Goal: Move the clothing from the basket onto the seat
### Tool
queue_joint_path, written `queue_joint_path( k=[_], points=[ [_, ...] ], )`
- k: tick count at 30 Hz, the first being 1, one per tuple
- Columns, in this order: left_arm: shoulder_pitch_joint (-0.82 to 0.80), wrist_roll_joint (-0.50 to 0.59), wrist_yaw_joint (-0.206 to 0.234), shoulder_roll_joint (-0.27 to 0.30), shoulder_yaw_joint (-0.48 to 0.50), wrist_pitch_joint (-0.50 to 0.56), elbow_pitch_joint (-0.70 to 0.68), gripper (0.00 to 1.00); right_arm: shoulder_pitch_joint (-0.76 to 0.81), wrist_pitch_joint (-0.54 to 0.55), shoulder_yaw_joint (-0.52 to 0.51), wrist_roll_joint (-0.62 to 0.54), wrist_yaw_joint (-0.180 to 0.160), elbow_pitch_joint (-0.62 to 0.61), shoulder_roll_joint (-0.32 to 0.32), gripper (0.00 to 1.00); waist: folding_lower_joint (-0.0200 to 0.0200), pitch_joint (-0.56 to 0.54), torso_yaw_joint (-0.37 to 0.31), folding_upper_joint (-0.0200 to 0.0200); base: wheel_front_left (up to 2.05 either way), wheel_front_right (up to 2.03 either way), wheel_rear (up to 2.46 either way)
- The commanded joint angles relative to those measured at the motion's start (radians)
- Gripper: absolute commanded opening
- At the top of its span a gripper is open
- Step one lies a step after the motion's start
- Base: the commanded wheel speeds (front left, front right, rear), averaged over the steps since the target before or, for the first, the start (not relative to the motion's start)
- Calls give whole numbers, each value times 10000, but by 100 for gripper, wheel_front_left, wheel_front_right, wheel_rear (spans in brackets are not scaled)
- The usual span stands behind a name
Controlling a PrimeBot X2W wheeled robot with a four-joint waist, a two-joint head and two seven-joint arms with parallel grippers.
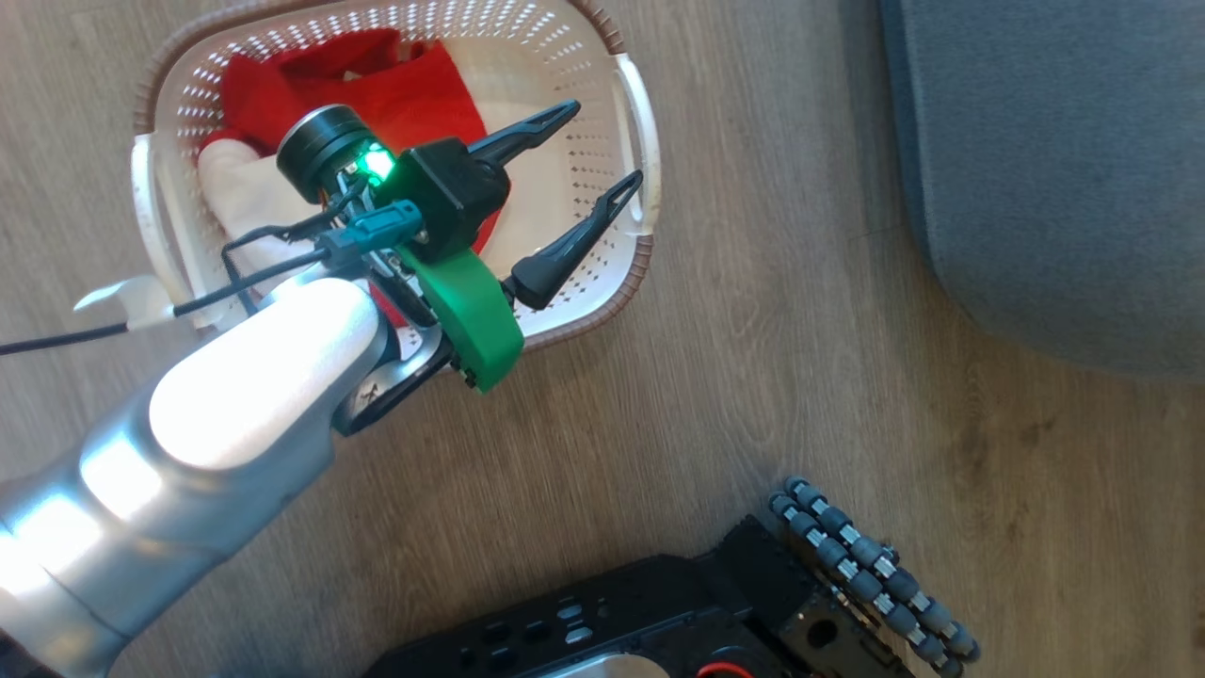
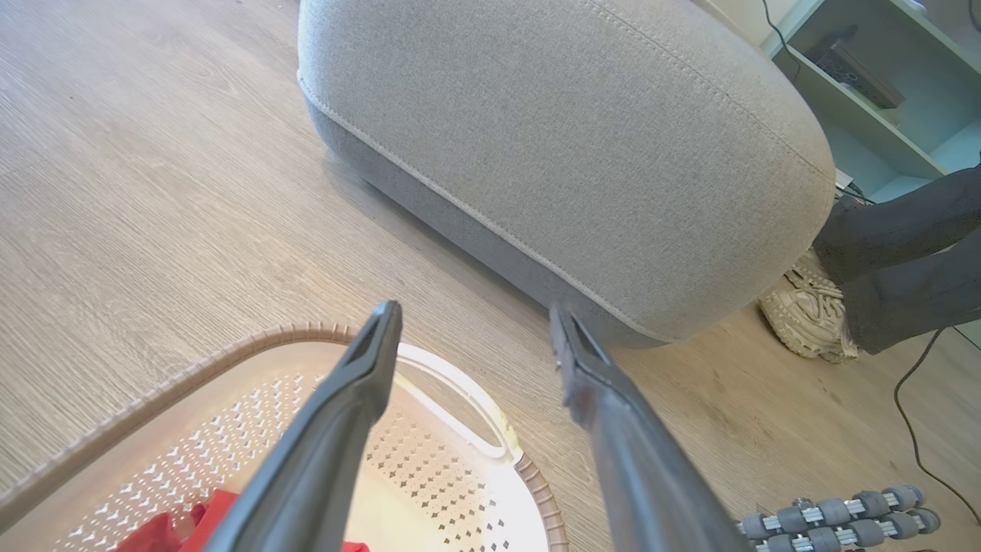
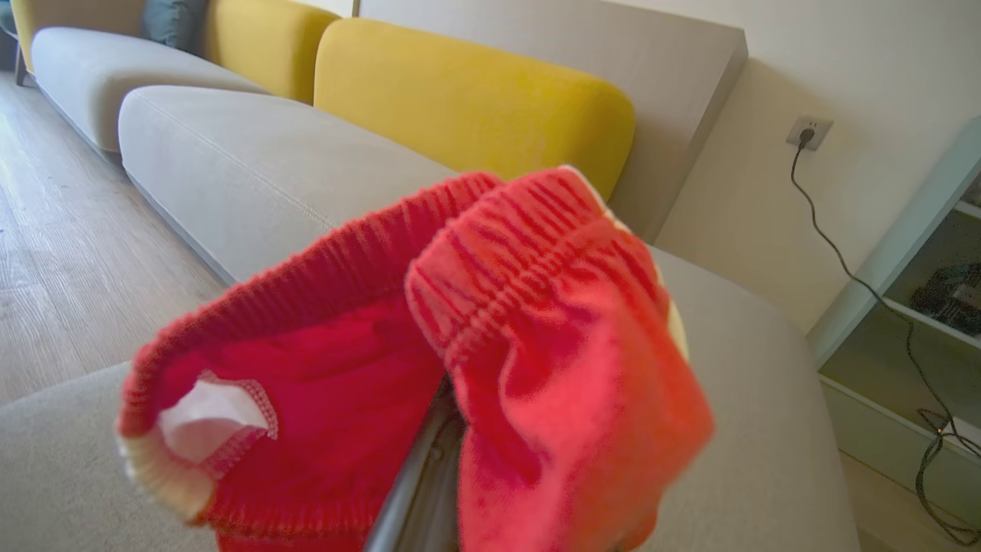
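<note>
Left side first: my left gripper (image 1: 606,143) hangs over the basket (image 1: 565,56), fingers spread wide, nothing between them. The basket sits on the wood floor (image 1: 753,358). Inside it I see red clothing (image 1: 414,94) bunched toward the far end, with a white cloth (image 1: 235,188) beside it under my wrist.

Left wrist view agrees: both fingers apart above the basket's brown rim (image 2: 230,349), a scrap of red (image 2: 168,529) low in the bottom.

Moving right, there is bare floor, then the seat (image 1: 1064,169), well apart from the basket. Nothing lies on the part I can see. My base (image 1: 659,621) and its roller wheel (image 1: 875,574) are at the bottom. A person's shoe (image 2: 808,314) stands by the seat's far corner.

Right side: my right gripper (image 3: 433,437) is clamped on a red garment (image 3: 552,322), one finger just showing between the folds. Its ribbed waistband flops open, with pale trim (image 3: 153,475) at the lower left. It hangs above the grey seat (image 3: 766,429); I can't tell if it touches. Yellow cushions (image 3: 475,100) sit behind.
</note>
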Motion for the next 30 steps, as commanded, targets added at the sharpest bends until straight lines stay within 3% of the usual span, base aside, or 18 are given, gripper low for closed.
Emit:
queue_joint_path(
  k=[1,4,5,6,7,8,19,30],
  points=[
    [-187,77,47,47,198,-120,-262,100,-9,-78,-166,-94,69,-176,-270,0,-2,36,67,0,0,0,0],
    [-213,92,42,5,210,-215,-177,100,205,-102,-133,-217,69,361,-179,0,-2,4,141,0,0,0,0],
    [-228,108,38,-13,212,-251,-149,100,319,-111,-121,-207,69,496,-177,7,-2,-27,155,0,0,0,0],
    [-235,109,35,-39,222,-290,-125,100,473,-118,-82,-204,69,614,-175,40,-2,-70,159,0,0,0,0],
    [-243,105,30,-71,230,-324,-103,100,632,-123,-51,-165,69,637,-167,81,-2,-112,164,0,0,0,0],
    [-254,111,25,-100,234,-357,-78,100,818,-126,-11,-94,69,579,-124,100,-2,-164,161,0,0,0,0],
    [-4,-4,-60,-557,340,-685,377,100,3857,-132,1349,1118,69,-1221,587,100,-2,-1276,119,0,0,0,0],
    [516,103,-161,-1098,752,-785,600,100,5827,-133,2541,1802,69,-2480,966,100,-2,-2745,280,0,0,0,0]
  ],
)
